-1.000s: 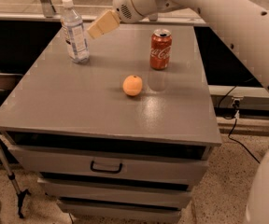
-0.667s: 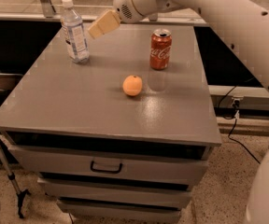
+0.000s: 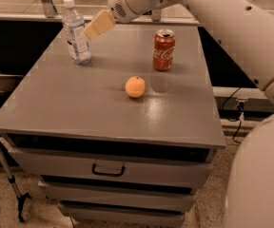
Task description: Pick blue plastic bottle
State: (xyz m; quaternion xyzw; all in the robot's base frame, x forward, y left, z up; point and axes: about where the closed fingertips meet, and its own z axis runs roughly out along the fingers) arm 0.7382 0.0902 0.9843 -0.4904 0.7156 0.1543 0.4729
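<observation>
The blue plastic bottle stands upright at the far left of the grey cabinet top. It is clear and bluish, with a white cap and a white-blue label. My gripper is beige and hangs just right of the bottle at label height, pointing toward it. It is very close to the bottle's right side, and I cannot tell whether it touches. It holds nothing that I can see.
A red Coca-Cola can stands at the far right of the top. An orange lies near the middle. The cabinet has drawers in front. My white arm spans the upper right. A tripod leg stands at the lower left.
My gripper has edged slightly left toward the bottle. The bottle, can and orange have not moved.
</observation>
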